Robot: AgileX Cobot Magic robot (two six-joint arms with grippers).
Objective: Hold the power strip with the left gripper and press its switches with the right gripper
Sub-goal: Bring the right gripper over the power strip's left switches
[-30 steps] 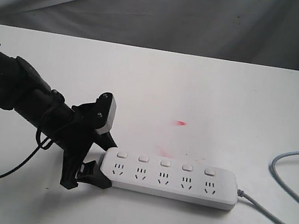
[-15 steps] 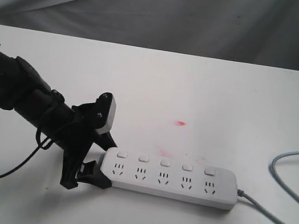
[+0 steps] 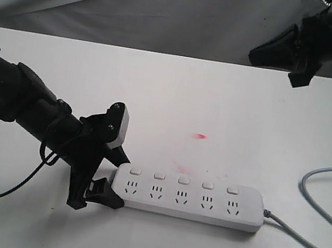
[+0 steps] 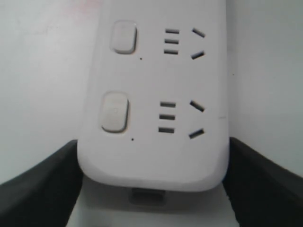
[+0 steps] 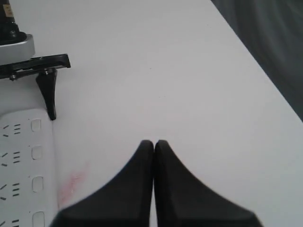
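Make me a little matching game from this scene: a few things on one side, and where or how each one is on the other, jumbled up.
Things:
1. left pincer
2. right pincer
3. power strip
4. grey cord

States:
A. shut, up in the air, holding nothing
B. lying flat on the table
C. trailing off the right edge of the exterior view
D. clamped on the strip's end

Pairs: 1-D, 2-A, 3-B, 4-C.
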